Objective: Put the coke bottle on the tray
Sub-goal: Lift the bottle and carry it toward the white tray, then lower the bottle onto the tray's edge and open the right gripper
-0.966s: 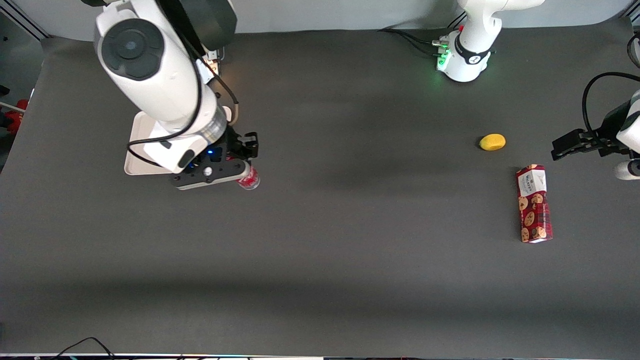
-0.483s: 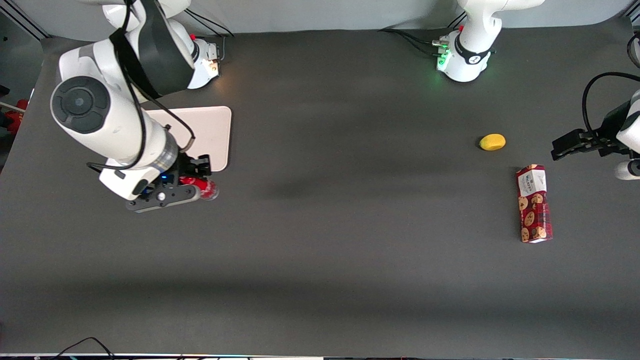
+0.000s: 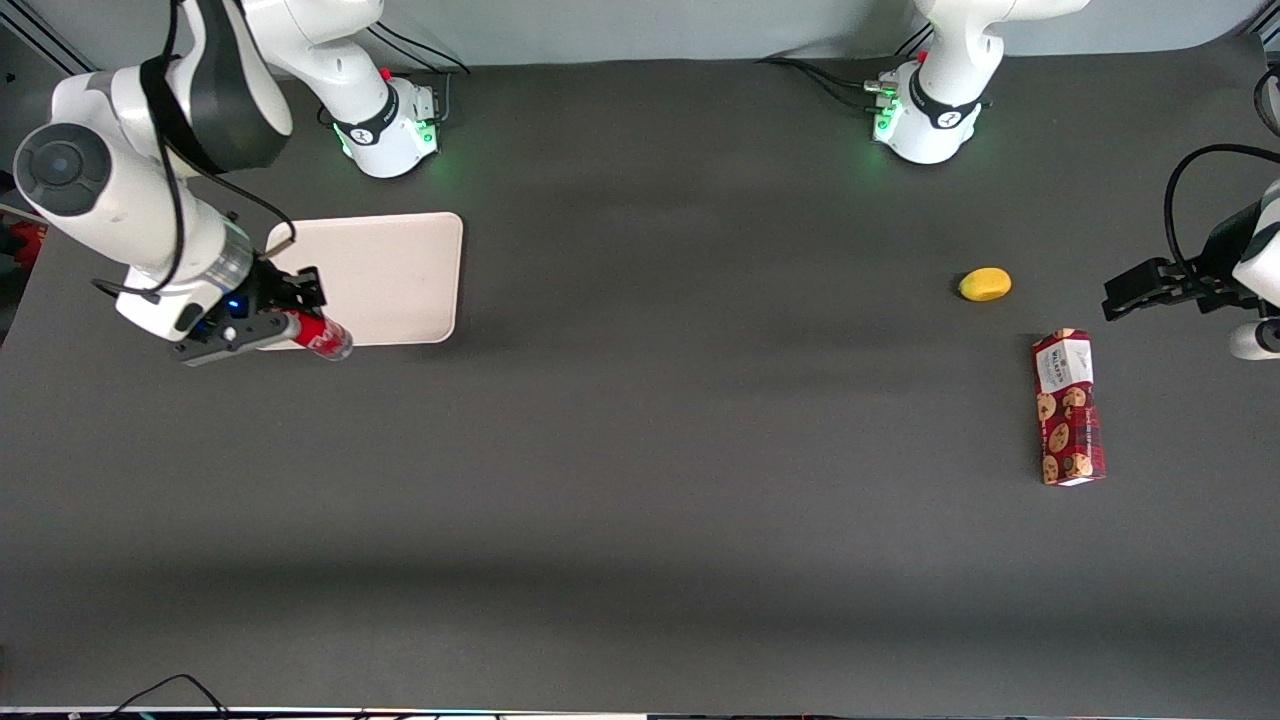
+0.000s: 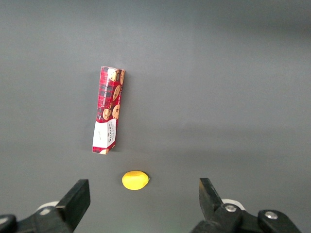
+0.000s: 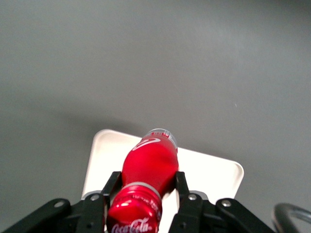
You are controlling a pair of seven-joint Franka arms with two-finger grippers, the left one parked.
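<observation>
Now in the carry stage: the coke bottle [image 5: 148, 170] is off the table, held in the gripper [image 5: 144, 187] and hanging over the tray [image 5: 209, 172]. Both fingers [image 5: 181, 187] press its sides just below the neck, closed to the bottle's width, cap end toward the wrist, clear base pointing away. In the front view the gripper [image 3: 290, 325] sits at the tray's [image 3: 400, 270] corner nearest the camera, at the working arm's end; the bottle [image 3: 322, 337] juts out over the rim there. Next move, by my reading: shift farther in over the tray's middle, lower until the base touches, then open. Risk: released this near the edge, it may tip off the rim.
</observation>
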